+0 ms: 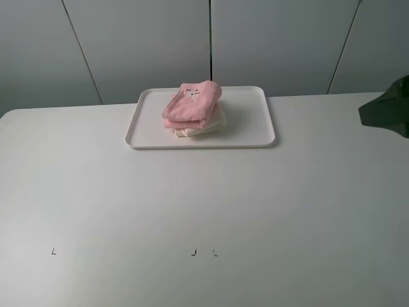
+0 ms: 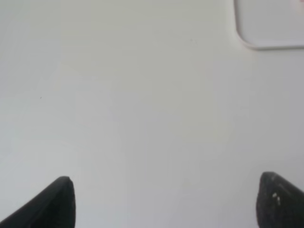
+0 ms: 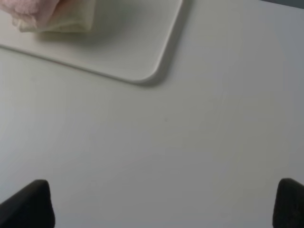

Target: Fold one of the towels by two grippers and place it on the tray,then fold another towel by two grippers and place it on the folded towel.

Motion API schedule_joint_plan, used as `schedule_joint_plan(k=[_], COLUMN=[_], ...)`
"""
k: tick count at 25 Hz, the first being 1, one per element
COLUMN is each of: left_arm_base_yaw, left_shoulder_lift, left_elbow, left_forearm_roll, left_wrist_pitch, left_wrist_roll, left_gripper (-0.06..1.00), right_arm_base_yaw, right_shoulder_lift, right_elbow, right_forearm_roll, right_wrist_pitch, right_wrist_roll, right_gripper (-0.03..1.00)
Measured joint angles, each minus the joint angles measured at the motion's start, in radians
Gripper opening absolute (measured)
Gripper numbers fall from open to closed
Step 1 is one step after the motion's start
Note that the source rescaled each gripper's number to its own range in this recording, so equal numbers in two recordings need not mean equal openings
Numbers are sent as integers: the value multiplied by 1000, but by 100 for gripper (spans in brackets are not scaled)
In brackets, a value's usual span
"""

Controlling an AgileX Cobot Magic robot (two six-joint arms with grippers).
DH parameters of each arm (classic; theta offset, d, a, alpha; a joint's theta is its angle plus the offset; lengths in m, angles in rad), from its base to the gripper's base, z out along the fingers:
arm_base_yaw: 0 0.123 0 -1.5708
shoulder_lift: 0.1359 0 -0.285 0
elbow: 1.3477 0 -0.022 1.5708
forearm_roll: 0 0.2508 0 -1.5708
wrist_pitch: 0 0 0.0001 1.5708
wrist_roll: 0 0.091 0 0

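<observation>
- you see the white tray toward the far side of the white table, near the middle, flat with rounded corners and a low raised rim.
- on the tray lies the cream towel, folded into a small thick bundle; only its lower edges show, off-white and layered, under the other towel.
- the pink towel sits on top of the cream one, folded and a bit lumpy, its far end bulging upward; a small pale patch with dark marks shows on its upper face.
- the stack sits left of the tray's middle, leaving bare tray to its right.
- your left gripper hangs over bare table with its two black fingertips spread wide, nothing between them; a corner of the tray shows well away from it.
- your right gripper is also spread wide and empty over the table, with the tray's rounded corner and the edge of both towels ahead of it.
- in the high view only a dark part of the right arm shows at the right edge, well apart from the tray.
</observation>
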Motion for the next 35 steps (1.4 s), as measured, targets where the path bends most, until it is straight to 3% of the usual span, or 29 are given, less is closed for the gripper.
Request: schedule_joint_plan(k=[9,19,25,31,35], left_arm_base_yaw=[0,0,0,0,0], left_shoulder_lift=[-363,-746,-780,-780,-780], left_elbow=[6,175,213,273,300], left_forearm_roll=[-24,-56,-68,-116,-116], left_wrist_pitch=[154,172,201,177,151], left_wrist_roll=[56,57,57,62,65], left_gripper=[98,98,98,98,98], right_arm_base_yaw=[0,0,0,0,0], right_shoulder_lift=[-223,-260,-322,-485,-614], right_elbow=[77,95,118,142,145], right_forearm_roll=[0,0,12,-3,-19], right_wrist_pitch=[124,214,223,346,362], right_wrist_roll=[0,-29,-30,-10,2], right_gripper=[100,100,100,100,100])
